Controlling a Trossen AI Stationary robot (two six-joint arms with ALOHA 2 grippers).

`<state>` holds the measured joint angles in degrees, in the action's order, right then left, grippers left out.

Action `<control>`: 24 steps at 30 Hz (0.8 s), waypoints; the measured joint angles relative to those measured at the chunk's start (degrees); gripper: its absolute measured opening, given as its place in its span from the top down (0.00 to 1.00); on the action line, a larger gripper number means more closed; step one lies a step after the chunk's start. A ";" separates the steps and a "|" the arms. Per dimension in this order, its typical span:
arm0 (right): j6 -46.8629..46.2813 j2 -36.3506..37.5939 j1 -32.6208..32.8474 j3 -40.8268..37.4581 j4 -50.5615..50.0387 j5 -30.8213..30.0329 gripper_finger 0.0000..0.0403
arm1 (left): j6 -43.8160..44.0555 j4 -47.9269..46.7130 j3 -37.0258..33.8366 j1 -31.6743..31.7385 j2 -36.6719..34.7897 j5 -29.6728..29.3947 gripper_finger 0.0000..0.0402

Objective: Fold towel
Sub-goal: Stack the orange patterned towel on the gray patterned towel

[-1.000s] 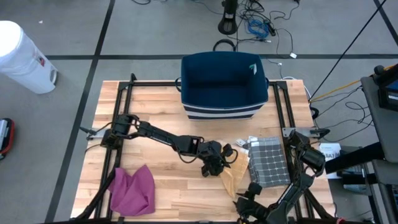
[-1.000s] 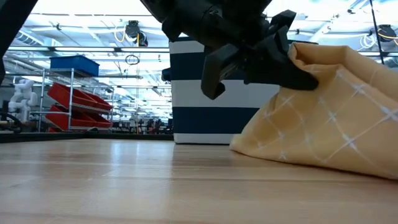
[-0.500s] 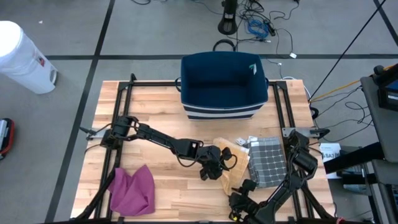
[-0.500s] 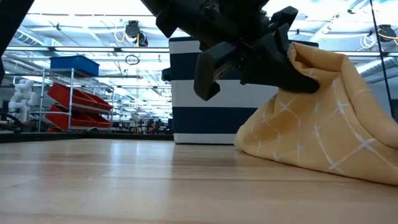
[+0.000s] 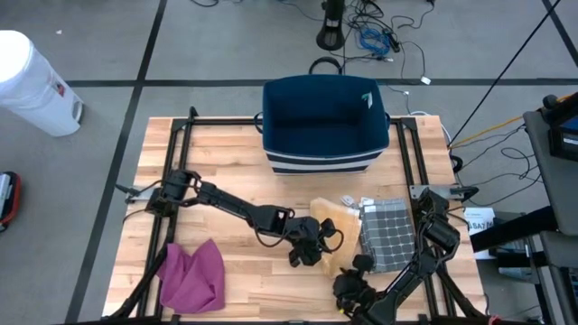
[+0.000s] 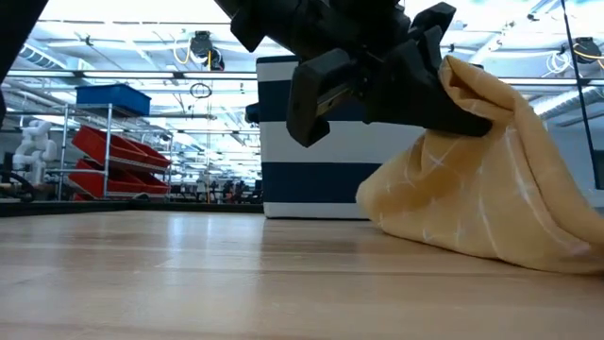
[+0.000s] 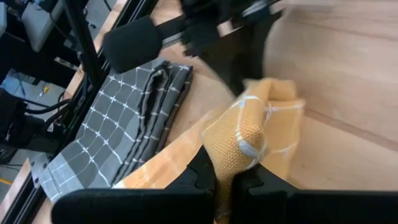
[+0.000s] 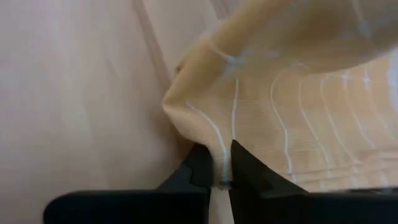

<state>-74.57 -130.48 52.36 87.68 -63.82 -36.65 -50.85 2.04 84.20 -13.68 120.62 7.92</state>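
High view, left to right: a magenta cloth (image 5: 192, 276) lies crumpled at the table's near left corner, the left arm reaches across the wooden table (image 5: 226, 153) to the middle, and its left gripper (image 5: 312, 246) is clamped on a raised fold of the yellow towel (image 5: 336, 219). Just right of the towel, touching its edge, lies a folded grey checked towel (image 5: 388, 233); behind both stands the navy basket (image 5: 325, 122). The right gripper (image 5: 350, 287) sits at the towel's near end, and its wrist view shows its fingers (image 8: 200, 167) pinched on a hem of the same yellow cloth.

Both grippers hold the yellow towel, which rests mid-right on the table, bunched into a peak in the low view (image 6: 472, 179). Its long axis seems to run from the near edge toward the basket, with the left gripper on the towel's left side and the right gripper nearest the front. The next move probably turns on releasing these two grips.
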 joint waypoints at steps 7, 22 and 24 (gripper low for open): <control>0.57 2.34 0.22 -0.60 -13.05 6.28 0.98 | 1.00 -0.19 0.00 -1.50 0.05 0.11 0.98; 7.00 9.86 -4.34 -0.74 -26.33 0.03 0.98 | 1.34 4.64 -0.02 -2.03 0.09 5.91 0.98; 7.47 10.32 -4.80 -0.67 -26.31 -0.22 0.98 | 1.30 4.98 -0.02 -2.07 0.09 6.07 0.98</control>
<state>-67.10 -120.15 47.57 87.01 -90.13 -36.88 -49.55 7.03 84.19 -15.75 120.70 13.99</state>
